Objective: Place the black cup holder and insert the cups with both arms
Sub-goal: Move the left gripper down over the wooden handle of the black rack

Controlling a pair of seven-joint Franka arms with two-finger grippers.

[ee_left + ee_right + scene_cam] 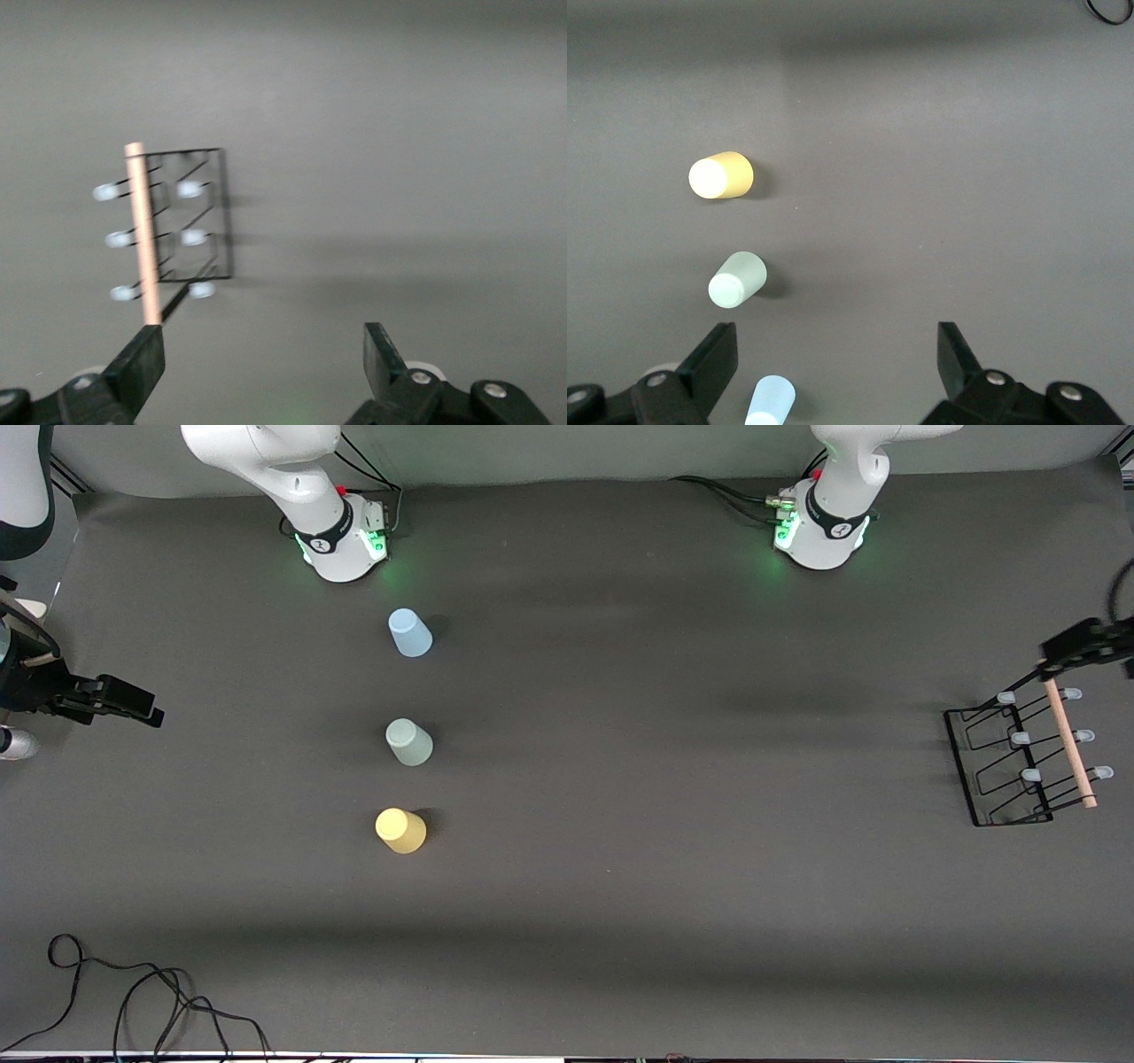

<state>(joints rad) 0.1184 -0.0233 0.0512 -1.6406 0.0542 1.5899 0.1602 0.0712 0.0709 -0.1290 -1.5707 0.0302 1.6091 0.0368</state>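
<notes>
Three cups stand upside down in a row toward the right arm's end of the table: light blue (409, 633) closest to the bases, grey-green (408, 742) in the middle, yellow (400, 830) nearest the front camera. In the right wrist view I see the yellow cup (720, 175), the grey-green cup (738, 279) and the blue cup (771, 400). My right gripper (142, 707) (837, 332) hangs open and empty, well apart from them. The black cup holder (1005, 766) (190, 217) stands at the left arm's end, its wooden handle (1068, 742) (142, 230) on top. My left gripper (1063, 651) (263, 336) hovers open over the handle's end toward the bases, holding nothing.
The arm bases (341, 545) (819, 536) glow green along the table edge farthest from the front camera. A black cable (133, 992) lies looped at the table's near corner at the right arm's end. A dark cloth covers the whole table.
</notes>
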